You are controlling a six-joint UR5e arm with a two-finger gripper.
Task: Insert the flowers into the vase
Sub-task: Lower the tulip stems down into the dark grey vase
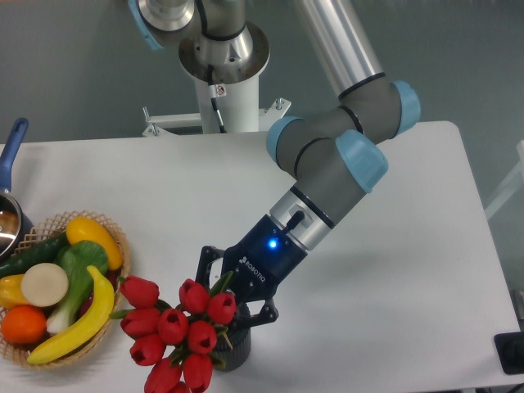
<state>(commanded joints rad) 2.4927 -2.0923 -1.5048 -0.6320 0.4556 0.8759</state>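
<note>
Red tulip heads of the flowers [178, 336] fan out low and left of the end effector [232, 304], whose fingers look closed around the stems, though you cannot see the grip itself behind the blooms. The dark ribbed vase [233, 350] stands on the white surface [246, 180] right under the bunch, so you seem to be holding the stems at or just inside its mouth. Your arm reaches down from the upper right, wrist angled towards the near left.

White table [426, 246] bearing wicker basket [115, 237], vase [233, 348], pot [10, 221].
</note>
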